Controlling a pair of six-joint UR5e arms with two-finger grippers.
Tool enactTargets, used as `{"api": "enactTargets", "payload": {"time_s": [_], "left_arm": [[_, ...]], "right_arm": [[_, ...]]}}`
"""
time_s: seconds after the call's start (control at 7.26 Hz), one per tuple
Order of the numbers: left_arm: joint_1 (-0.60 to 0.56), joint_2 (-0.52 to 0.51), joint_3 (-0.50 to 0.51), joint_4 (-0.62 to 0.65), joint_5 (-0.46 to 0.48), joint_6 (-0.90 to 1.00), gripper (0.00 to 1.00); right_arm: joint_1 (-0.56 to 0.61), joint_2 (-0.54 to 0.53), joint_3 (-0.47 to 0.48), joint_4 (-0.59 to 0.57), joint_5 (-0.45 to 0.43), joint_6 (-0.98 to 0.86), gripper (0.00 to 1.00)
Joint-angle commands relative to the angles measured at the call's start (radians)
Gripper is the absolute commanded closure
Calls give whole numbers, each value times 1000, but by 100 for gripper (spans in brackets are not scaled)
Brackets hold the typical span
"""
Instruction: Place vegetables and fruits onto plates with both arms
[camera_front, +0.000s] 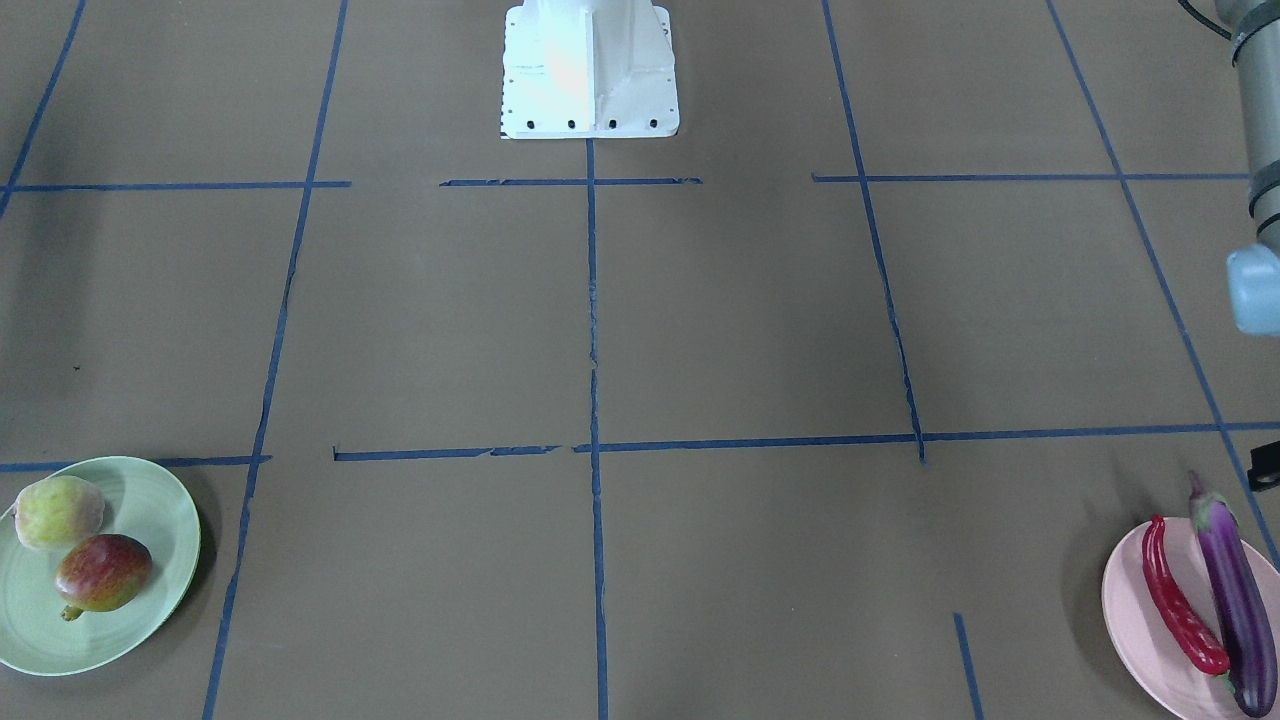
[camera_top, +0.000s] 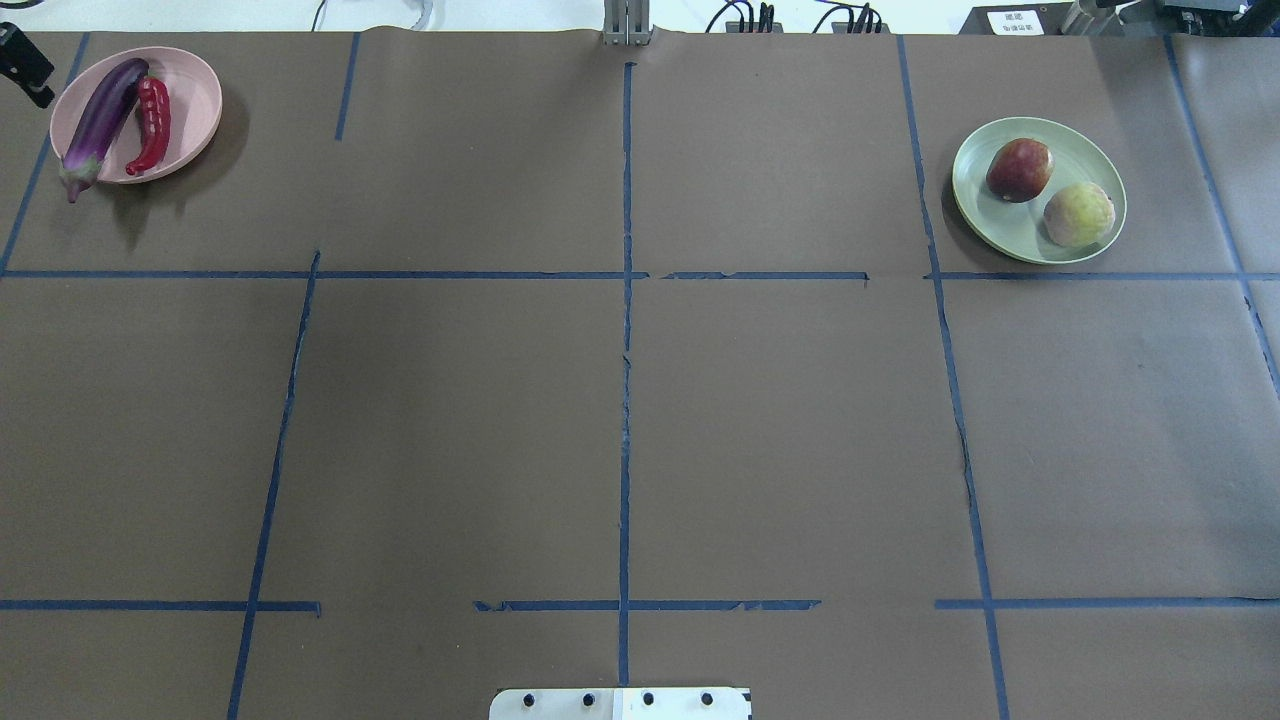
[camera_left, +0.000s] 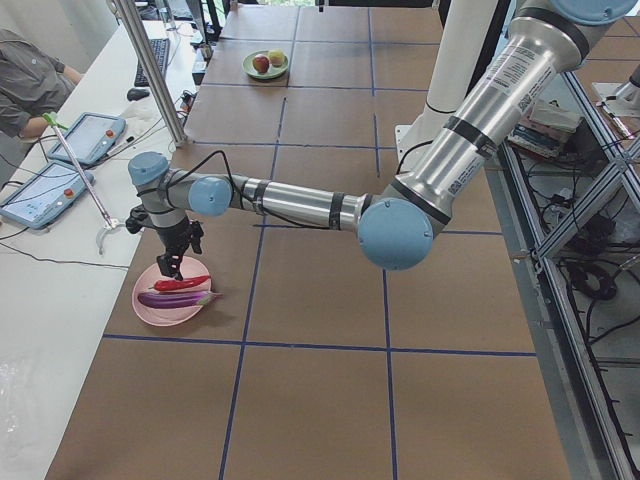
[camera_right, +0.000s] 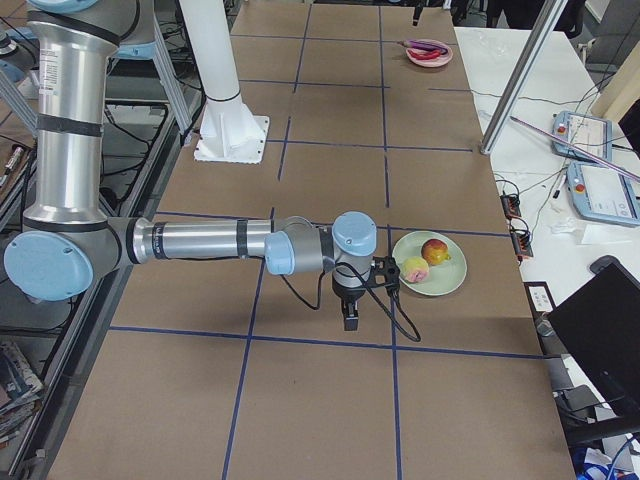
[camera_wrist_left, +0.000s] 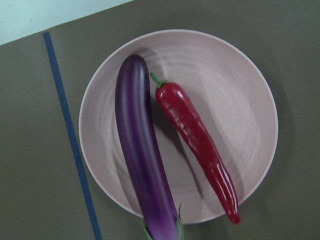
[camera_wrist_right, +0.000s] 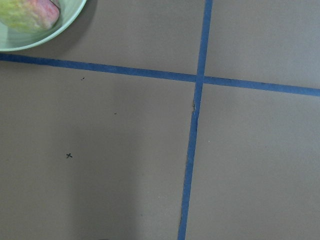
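Two plates, two fruits, two vegetables

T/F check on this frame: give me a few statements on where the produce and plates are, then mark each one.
1. The eggplant and the chili both lie on the pink plate. True.
2. The eggplant lies wholly inside the plate's rim. False: its cap end sticks out past the rim.
3. The red mottled fruit and the pale yellow-green fruit both sit on the green plate. True.
4. The two plates stand side by side in the middle of the table. False: they are far apart, at opposite ends, on the side away from the robot's base.
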Motion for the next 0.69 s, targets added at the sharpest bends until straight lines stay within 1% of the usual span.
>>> {"api": "enactTargets", "payload": {"time_s": [0.0,0.14,0.28,0.41,0.55], "left_arm": [[-50,202,-331,190,-11,26,0],[-101,286,-374,191,-69,73,0],[-162,359,-383,191,-123,190,0],[-203,444,-390,179,-131,252,0],[-215,507,-405,171,-131,267,0]], "right_arm": [[0,-1,0,0,0,-2,0],[0,1,0,0,2,-2,0],[0,4,1,-3,9,-2,0],[38,11,3,-30,52,-2,0],[64,7,25,-66,74,-8,0]]}}
